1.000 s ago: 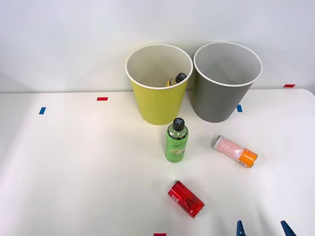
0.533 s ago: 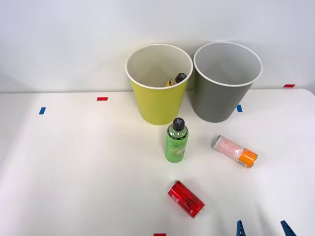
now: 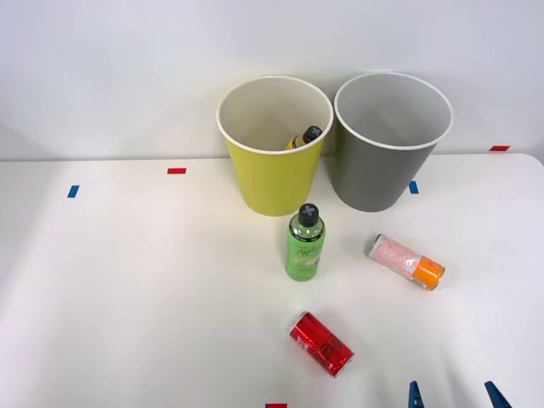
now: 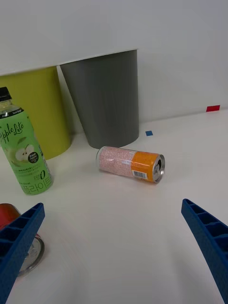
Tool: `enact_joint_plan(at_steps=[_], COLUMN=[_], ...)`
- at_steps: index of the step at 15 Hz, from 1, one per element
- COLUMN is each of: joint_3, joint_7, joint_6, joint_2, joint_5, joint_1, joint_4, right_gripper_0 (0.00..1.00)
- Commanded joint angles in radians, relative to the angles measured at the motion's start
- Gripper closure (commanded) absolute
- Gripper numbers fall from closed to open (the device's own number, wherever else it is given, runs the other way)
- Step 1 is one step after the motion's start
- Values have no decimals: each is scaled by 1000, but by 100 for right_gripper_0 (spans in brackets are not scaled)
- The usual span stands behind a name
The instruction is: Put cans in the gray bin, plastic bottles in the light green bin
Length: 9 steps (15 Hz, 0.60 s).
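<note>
The gray bin [image 3: 387, 153] and the light green bin [image 3: 274, 157] stand side by side at the back of the table. A yellowish plastic bottle with a black cap [image 3: 306, 136] lies inside the light green bin. In front of it a green plastic bottle [image 3: 304, 244] stands upright. A pink and orange can [image 3: 405, 261] lies on its side to the right, and a red can [image 3: 321, 343] lies nearer the front edge. My right gripper [image 3: 455, 396] is open at the table's front right, empty, its blue fingertips wide apart. In the wrist view the pink can [image 4: 130, 164] lies ahead of the gripper [image 4: 114, 247].
Small red tape marks [image 3: 176, 171] and blue tape marks [image 3: 73, 191] dot the white table [image 3: 127, 289]. A white wall rises just behind the bins. The table's left half holds no objects.
</note>
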Motion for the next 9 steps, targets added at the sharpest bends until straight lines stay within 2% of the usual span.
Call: enact_joint_plan(at_steps=[1,9], joint_3=[0,0], joint_7=[0,0], joint_6=[0,0], joint_2=[0,0], joint_5=[0,0], joint_1=[0,0], joint_4=[0,0], right_gripper_0=[0,0])
